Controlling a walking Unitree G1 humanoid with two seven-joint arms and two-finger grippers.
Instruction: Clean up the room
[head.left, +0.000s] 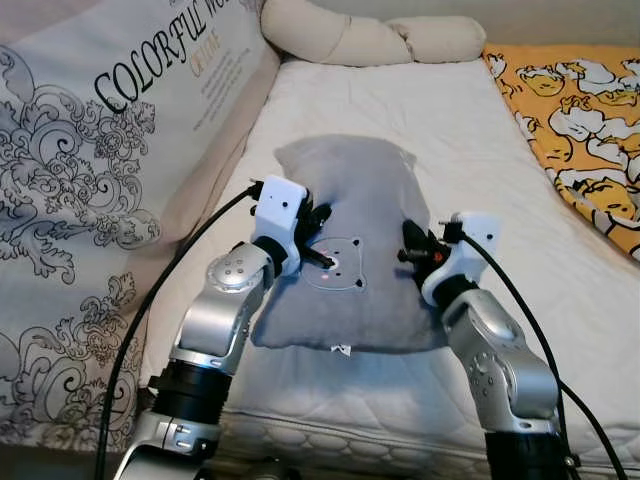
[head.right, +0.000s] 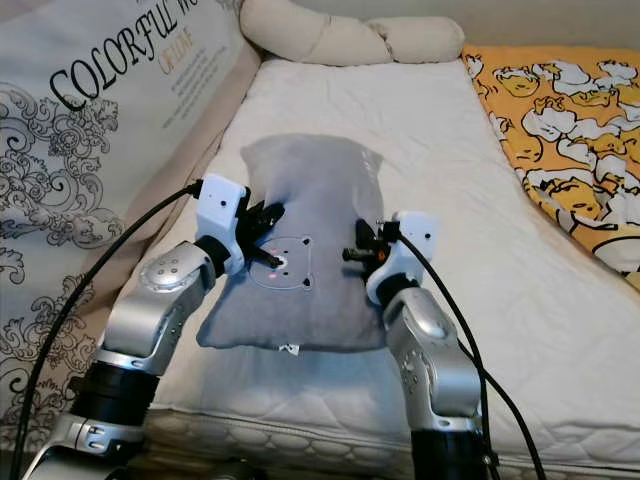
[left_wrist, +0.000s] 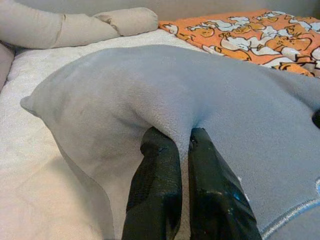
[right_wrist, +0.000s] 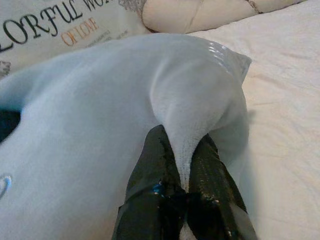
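A grey fleece pillow (head.left: 350, 205) with a stitched bear face lies on the white mattress (head.left: 470, 130) in front of me. My left gripper (head.left: 318, 238) is shut on a fold of its left side, and the black fingers (left_wrist: 160, 190) pinch the fabric (left_wrist: 182, 137) between them. My right gripper (head.left: 413, 247) is shut on the pillow's right side, where its fingers (right_wrist: 155, 170) squeeze a ridge of fleece (right_wrist: 187, 145). Both grippers sit at about the height of the bear face (head.right: 282, 262).
A large printed cushion (head.left: 90, 180) with black lettering leans along the left of the bed. A beige bolster (head.left: 370, 38) lies at the head. An orange duck-print blanket (head.left: 585, 120) covers the right side. The mattress's front edge (head.left: 350, 430) is just below the pillow.
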